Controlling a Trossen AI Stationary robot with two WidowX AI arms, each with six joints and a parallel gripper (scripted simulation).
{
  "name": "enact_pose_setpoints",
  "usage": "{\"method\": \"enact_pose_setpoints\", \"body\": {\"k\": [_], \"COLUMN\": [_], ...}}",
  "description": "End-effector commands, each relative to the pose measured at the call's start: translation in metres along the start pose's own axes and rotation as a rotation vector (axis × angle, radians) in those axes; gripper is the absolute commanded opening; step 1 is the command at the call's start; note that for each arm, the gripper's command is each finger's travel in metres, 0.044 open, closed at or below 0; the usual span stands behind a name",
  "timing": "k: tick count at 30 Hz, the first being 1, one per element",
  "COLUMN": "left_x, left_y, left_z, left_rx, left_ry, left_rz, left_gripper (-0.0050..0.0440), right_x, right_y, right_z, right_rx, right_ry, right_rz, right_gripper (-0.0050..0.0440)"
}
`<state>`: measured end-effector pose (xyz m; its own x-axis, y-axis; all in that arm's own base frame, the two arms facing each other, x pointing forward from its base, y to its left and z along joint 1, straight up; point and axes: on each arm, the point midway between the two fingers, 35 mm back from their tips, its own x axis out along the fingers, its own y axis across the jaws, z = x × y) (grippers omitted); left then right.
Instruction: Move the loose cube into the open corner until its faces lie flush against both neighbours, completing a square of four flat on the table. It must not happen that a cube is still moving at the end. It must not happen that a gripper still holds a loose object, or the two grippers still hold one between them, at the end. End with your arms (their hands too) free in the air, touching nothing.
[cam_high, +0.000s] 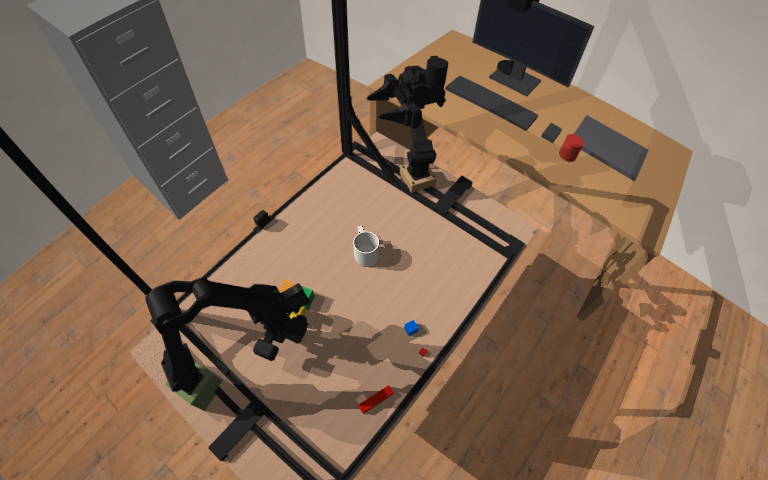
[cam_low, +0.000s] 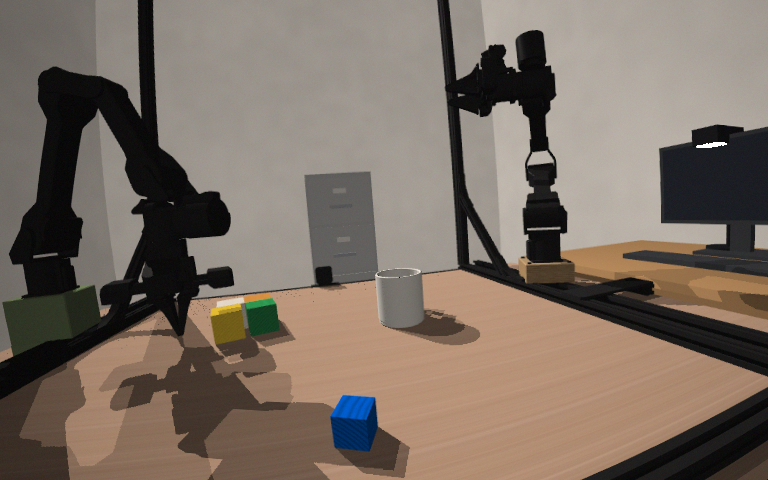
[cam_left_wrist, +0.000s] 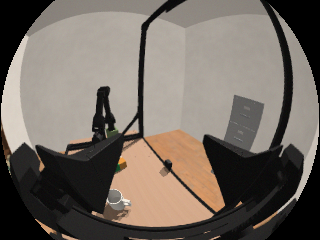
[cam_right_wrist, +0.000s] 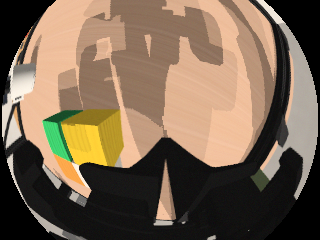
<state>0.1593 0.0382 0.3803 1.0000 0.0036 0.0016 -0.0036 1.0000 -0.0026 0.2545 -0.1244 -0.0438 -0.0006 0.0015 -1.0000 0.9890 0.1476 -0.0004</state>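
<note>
1. One pale wooden tabletop (cam_high: 334, 198) (cam_low: 509, 367) (cam_left_wrist: 150, 192) (cam_right_wrist: 200, 95) lies inside a black frame, with broad shadows across it.
2. Around it are a plank floor (cam_high: 271, 133) (cam_left_wrist: 185, 147), grey walls, a filing cabinet (cam_high: 141, 107) (cam_low: 341, 217) (cam_left_wrist: 245, 117) and a desk (cam_high: 433, 59) (cam_low: 640, 249) with a monitor (cam_high: 529, 39) (cam_low: 716, 181).
3. A white mug (cam_high: 366, 251) (cam_low: 400, 300) (cam_left_wrist: 115, 200) stands upright on the tabletop; a blue cube (cam_high: 411, 327) (cam_low: 353, 423) sits well apart from the coloured group.
4. The yellow cube (cam_low: 227, 324) (cam_right_wrist: 97, 140), seemingly the loose one, lies flat at a corner of that group, beside the green cube (cam_high: 307, 296) (cam_low: 262, 316) (cam_right_wrist: 55, 140), with the orange cube (cam_high: 288, 285) (cam_low: 258, 296) (cam_right_wrist: 70, 171) and white cube (cam_low: 230, 302) behind. Whether its faces are flush, I cannot tell.
5. The right arm (cam_high: 226, 294) (cam_low: 59, 152) (cam_left_wrist: 100, 107) arches up and over, its right gripper (cam_high: 288, 333) (cam_low: 180, 333) (cam_right_wrist: 165, 141) pointing down near the yellow cube, fingers together and empty.
6. The left arm (cam_high: 417, 141) (cam_low: 542, 198) stands raised, its left gripper (cam_high: 374, 107) (cam_low: 449, 95) (cam_left_wrist: 164, 138) level in the air, spread wide, holding nothing.
</note>
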Motion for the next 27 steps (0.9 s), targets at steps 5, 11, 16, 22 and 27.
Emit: {"method": "enact_pose_setpoints", "body": {"k": [5, 11, 16, 22, 27], "left_x": [-0.0001, -0.0001, -0.0001, -0.0001, -0.0001], "left_y": [-0.0006, -0.0006, -0.0006, -0.0006, -0.0006], "left_z": [-0.0001, -0.0001, -0.0001, -0.0001, -0.0001], "left_rx": [0.002, 0.002, 0.002, 0.002, 0.002], "left_ry": [0.0, 0.0, 0.0, 0.0, 0.0], "left_rz": [-0.003, -0.003, -0.003, -0.003, -0.003], "left_gripper": [0.04, 0.04, 0.04, 0.04, 0.04], "right_x": [-0.0005, -0.0005, -0.0005, -0.0005, -0.0005], "right_y": [0.0026, 0.0045, 0.0058, 0.0068, 0.0084], "right_z": [0.0009, 0.0009, 0.0009, 0.0009, 0.0009], "right_rx": [0.003, 0.003, 0.003, 0.003, 0.003], "right_ry": [-0.002, -0.002, -0.002, -0.002, -0.002], "right_rz": [0.0, 0.0, 0.0, 0.0, 0.0], "right_gripper": [0.0, 0.0, 0.0, 0.0, 0.0]}}
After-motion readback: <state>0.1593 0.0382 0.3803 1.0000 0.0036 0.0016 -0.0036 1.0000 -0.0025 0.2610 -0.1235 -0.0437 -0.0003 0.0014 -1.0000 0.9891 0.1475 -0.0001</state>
